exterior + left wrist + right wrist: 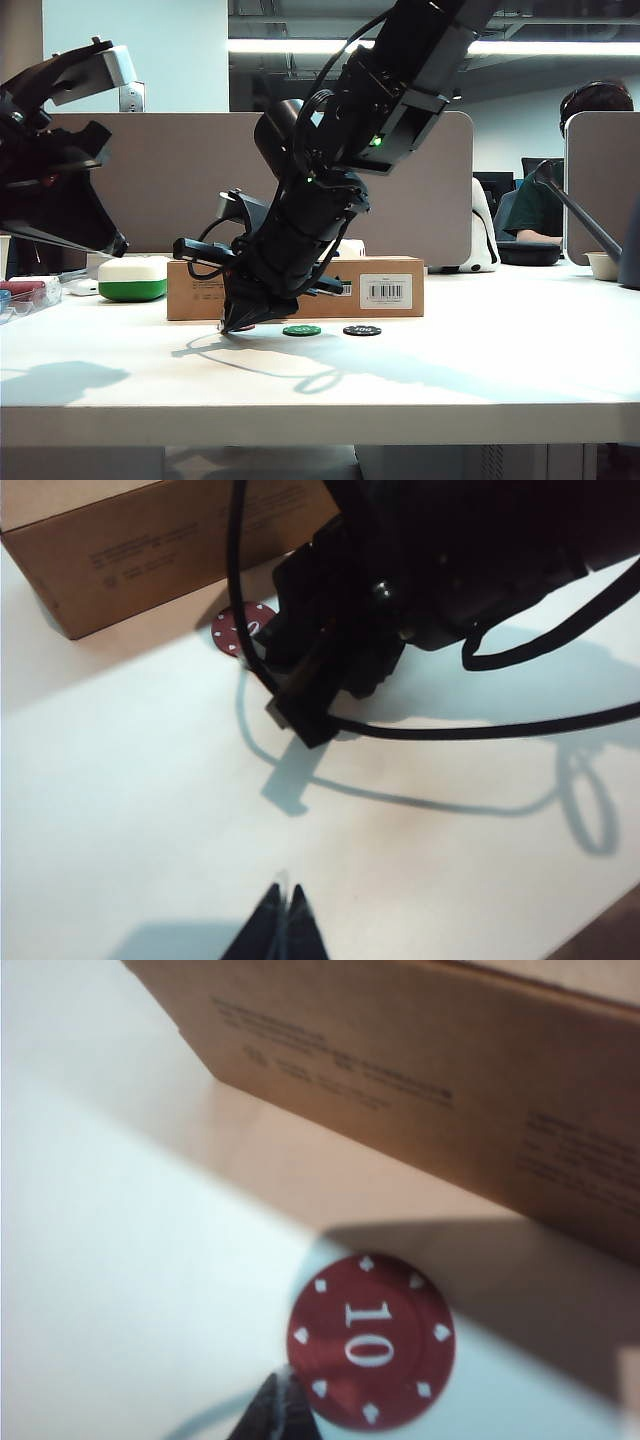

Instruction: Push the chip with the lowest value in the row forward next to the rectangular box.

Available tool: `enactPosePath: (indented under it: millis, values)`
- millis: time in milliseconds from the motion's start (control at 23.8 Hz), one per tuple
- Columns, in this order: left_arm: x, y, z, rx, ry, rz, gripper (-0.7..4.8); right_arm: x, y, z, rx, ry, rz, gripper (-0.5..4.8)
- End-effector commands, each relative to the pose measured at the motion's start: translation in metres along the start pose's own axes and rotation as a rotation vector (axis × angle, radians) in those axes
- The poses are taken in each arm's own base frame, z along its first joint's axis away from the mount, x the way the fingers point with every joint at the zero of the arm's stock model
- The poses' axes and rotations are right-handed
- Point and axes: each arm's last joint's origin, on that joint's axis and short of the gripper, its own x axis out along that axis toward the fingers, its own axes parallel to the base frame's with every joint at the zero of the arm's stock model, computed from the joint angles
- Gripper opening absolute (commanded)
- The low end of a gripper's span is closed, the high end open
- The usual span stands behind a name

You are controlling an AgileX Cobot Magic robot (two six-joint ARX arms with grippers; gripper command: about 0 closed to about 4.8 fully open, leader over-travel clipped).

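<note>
Chip (370,1343) is the red one marked 10, flat on the tabletop (450,380), near the rectangular box (300,290) but not touching it. Your right gripper (283,1408) has its tips pressed together, holding nothing, right at the chip's edge. If the tips ride up over the chip, it may stay put or spin off sideways. Your left gripper (283,925) is shut too, empty, hanging over bare tabletop well apart from the chip. The right wrist view shows you the number. The exterior view shows the green chip (301,330) and black chip (362,330) beside it.
</note>
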Motion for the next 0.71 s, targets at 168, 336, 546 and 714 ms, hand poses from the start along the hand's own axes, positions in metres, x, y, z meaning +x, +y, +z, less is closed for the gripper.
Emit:
enactPosePath:
  millis: [168, 336, 546, 714]
  values:
    - [-0.0006, -0.0002, 0.0026, 0.005, -0.018, 0.0, -0.05, 0.002, -0.0055, -0.0101, -0.018, 0.062, -0.104, -0.06]
    - [-0.0007, -0.0002, 0.0027, 0.005, -0.019, -0.001, -0.05, 0.0032, -0.0052, -0.0089, -0.031, 0.043, -0.099, -0.06]
    - [-0.0007, -0.0002, 0.0026, 0.005, -0.018, 0.0, -0.05, 0.0083, -0.0058, -0.0102, -0.041, 0.021, -0.104, -0.06]
    - [-0.0007, -0.0002, 0.0027, 0.005, -0.019, 0.0, -0.05, 0.0101, -0.0064, -0.0118, -0.041, 0.026, -0.105, -0.06]
